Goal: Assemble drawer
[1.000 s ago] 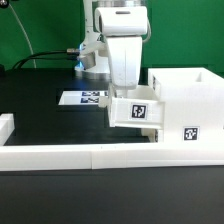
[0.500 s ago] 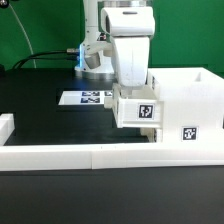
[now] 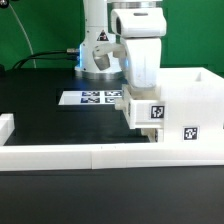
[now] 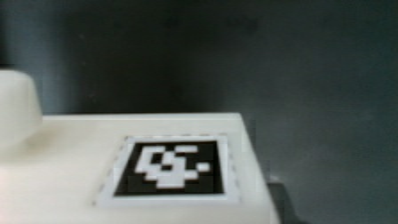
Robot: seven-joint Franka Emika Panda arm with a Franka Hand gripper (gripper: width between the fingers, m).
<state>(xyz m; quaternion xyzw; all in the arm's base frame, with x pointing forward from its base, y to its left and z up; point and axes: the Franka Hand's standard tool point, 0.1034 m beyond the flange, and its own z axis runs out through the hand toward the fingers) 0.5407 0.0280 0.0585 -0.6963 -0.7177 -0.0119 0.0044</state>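
Partly inside the tall open-fronted box (image 3: 188, 108), on the side toward the exterior view's left, a shallow white tray (image 3: 146, 109) is held above the black table (image 3: 50, 125). The tray is seen tilted slightly, its tagged face turned toward the camera, and its far end is inside the box. The tray is gripped from above by the gripper (image 3: 137, 92), whose white body rises straight up from it. The fingertips are hidden behind the tray, yet the tray has moved along with the gripper, so the claw is taken to be clamped on it.

The box itself stands on the table, just behind the long low white border wall (image 3: 90, 154), with a small square tag shown on its front face. The marker board (image 3: 92, 98) lies flat on the table, near the box and beyond the tray toward the exterior view's left.

In the wrist view, a white surface of the tray (image 4: 71, 150) bearing a blurred black-and-white tag is seen close up, with the dark table behind it.
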